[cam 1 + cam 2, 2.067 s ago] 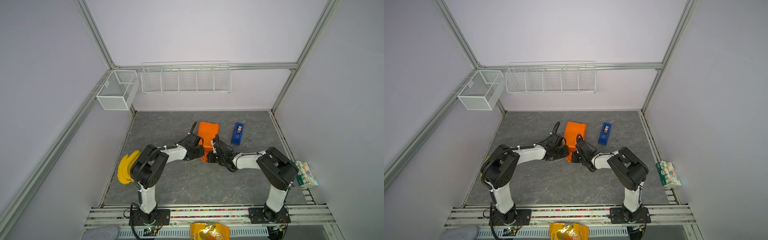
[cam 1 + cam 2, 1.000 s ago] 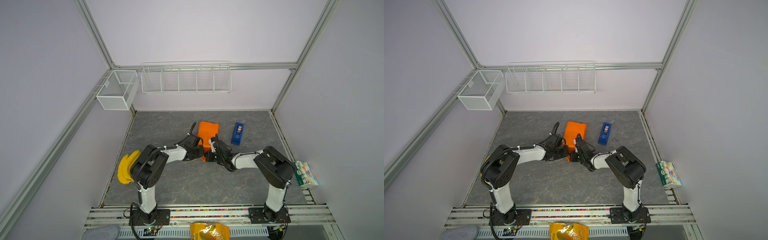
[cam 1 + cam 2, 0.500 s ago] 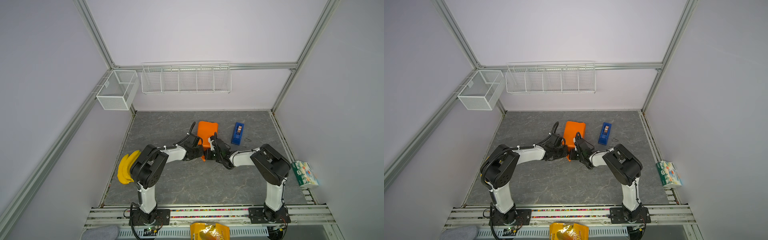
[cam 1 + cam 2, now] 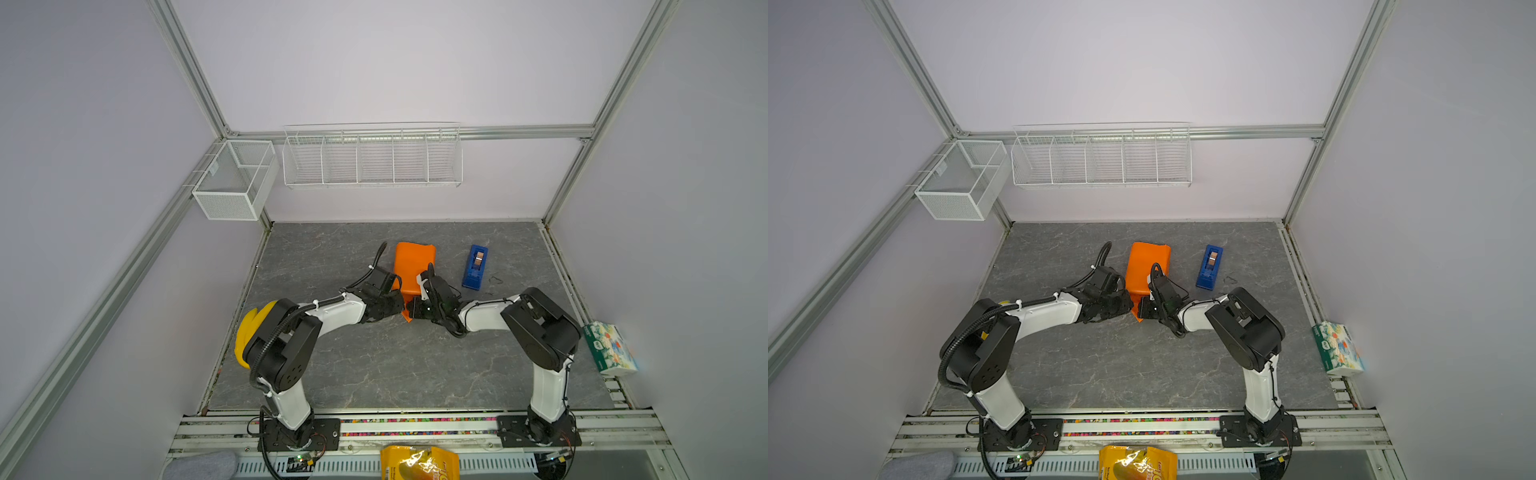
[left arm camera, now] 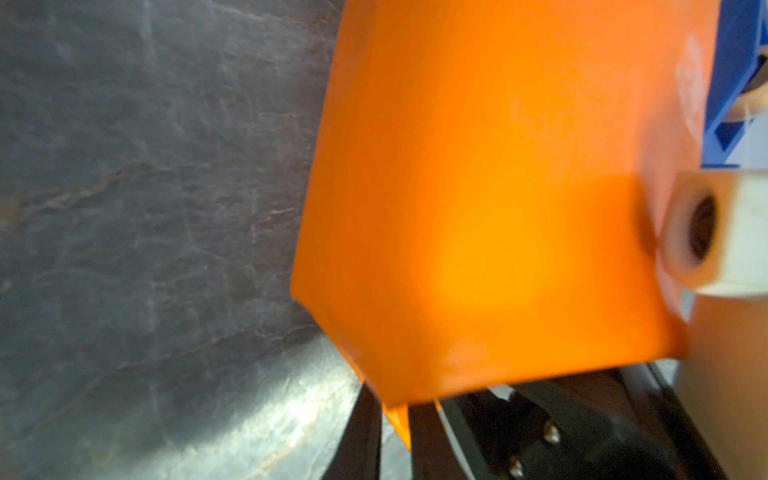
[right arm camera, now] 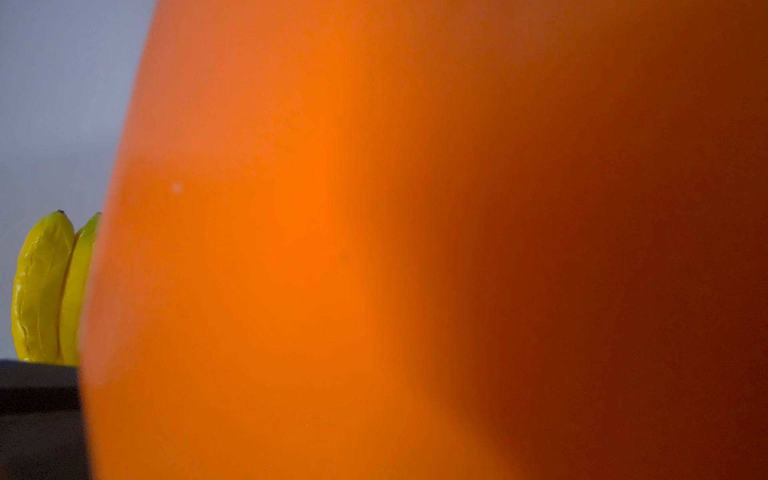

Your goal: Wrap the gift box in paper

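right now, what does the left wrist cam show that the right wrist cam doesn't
Only the left wrist view shows the grey table, a slice of the blue tape dispenser, and a corner of the paper sitting between the fingers of the left gripper. Only the right wrist view shows the yellow bananas against the pale wall. Both share the orange paper at very close range, filling much of the picture and blurred. Neither shows any bare part of the gift box.

Bright and even in both top views, softly lit, faint shadows only. Badly blurred on the paper (image 6: 374,249) in both wrist views; pale glare on the table (image 5: 291,415).
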